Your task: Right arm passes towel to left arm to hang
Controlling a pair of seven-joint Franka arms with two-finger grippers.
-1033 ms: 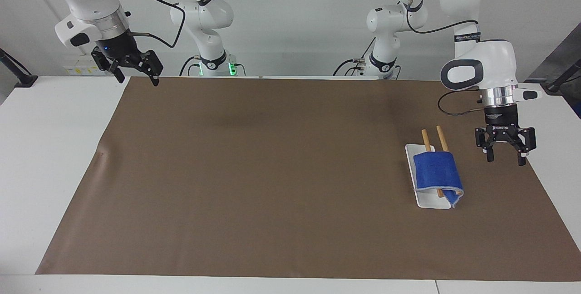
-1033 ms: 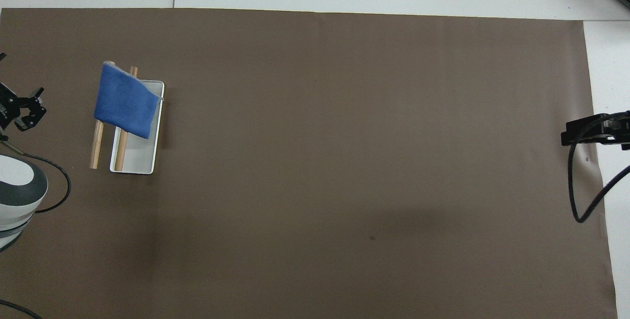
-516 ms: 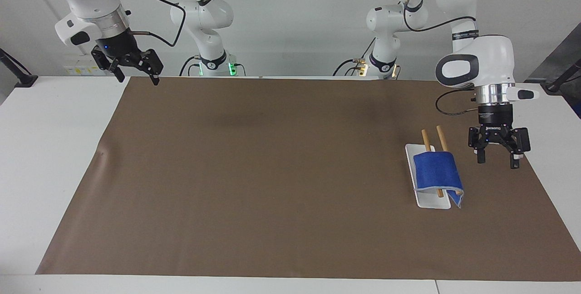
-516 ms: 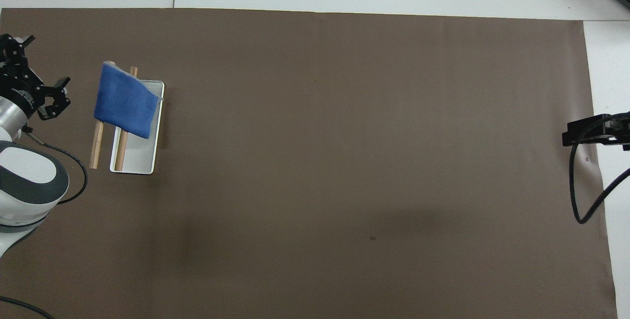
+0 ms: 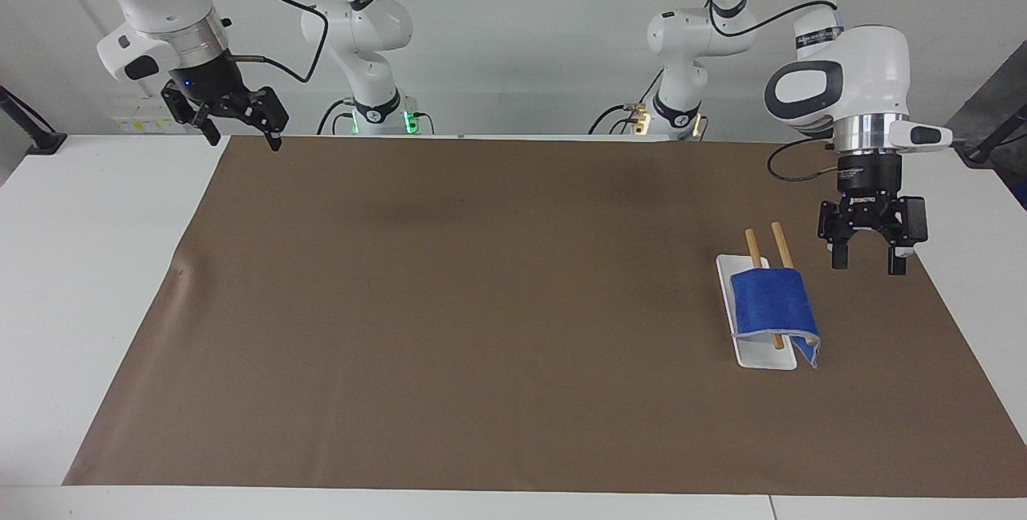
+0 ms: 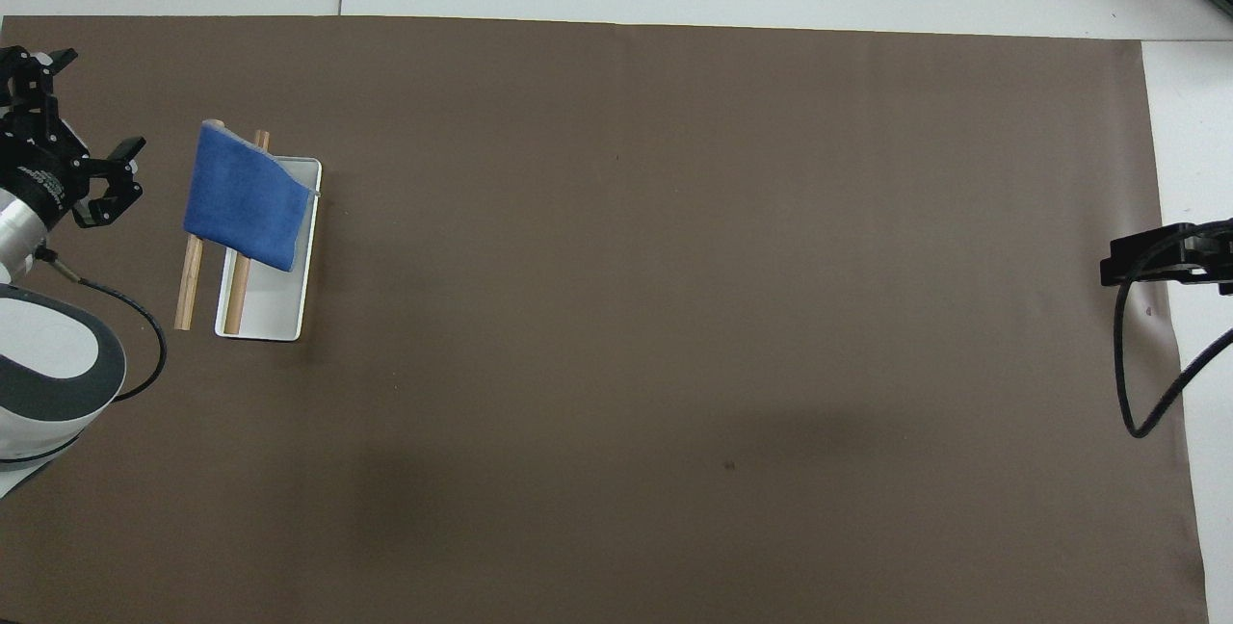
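Since the blue towel [image 5: 774, 307] already drapes over the rack's wooden rods [image 5: 780, 245], we should lift the spread, empty left tool [image 5: 863, 259] straight clear, leaving the right tool [image 5: 241, 135] spread by the bench corner.

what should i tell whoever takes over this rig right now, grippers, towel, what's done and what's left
Left gripper: open, empty, up in the air over the brown mat beside the rack, toward the left arm's end of the table.
Right gripper: open, empty, waiting over the mat's corner at the right arm's end.
Towel: draped over the rack's two wooden rods, one corner hanging down off the rack's end farthest from the robots.
Done: the towel is hung and neither gripper touches it.
Left: nothing apparent beyond sending the left arm back to rest.
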